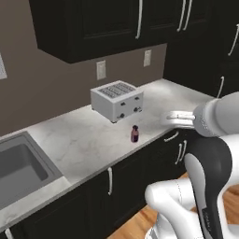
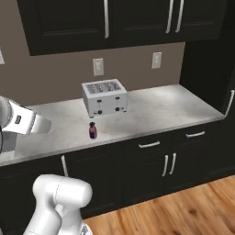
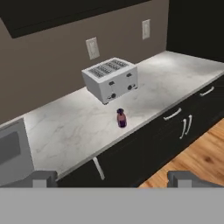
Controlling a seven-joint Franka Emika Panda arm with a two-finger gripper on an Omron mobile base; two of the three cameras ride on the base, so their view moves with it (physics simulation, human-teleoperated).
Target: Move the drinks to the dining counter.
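Note:
One of the drinks, a tiny purple-red bottle point(image 1: 135, 134) with a dark cap, stands upright on the marble worktop point(image 1: 84, 140), just in front of the toaster and near the front edge. It is also the bottle point(image 2: 92, 131) in the right base view and the bottle point(image 3: 121, 118) in the hand view. My gripper point(image 3: 113, 178) is open, its two dark fingertips point(image 3: 43, 177) set wide apart with nothing between them. It hovers off the worktop's front edge, well short of the bottle and looking down at it. The dining counter is out of view.
A white toaster point(image 1: 117, 100) sits behind the bottle near the wall. A steel sink point(image 1: 18, 168) is sunk into the worktop at the left. Dark upper cabinets point(image 1: 93, 23) hang over the back of the worktop. Dark drawers and doors point(image 2: 156, 160) stand below, over a wooden floor point(image 2: 183, 211).

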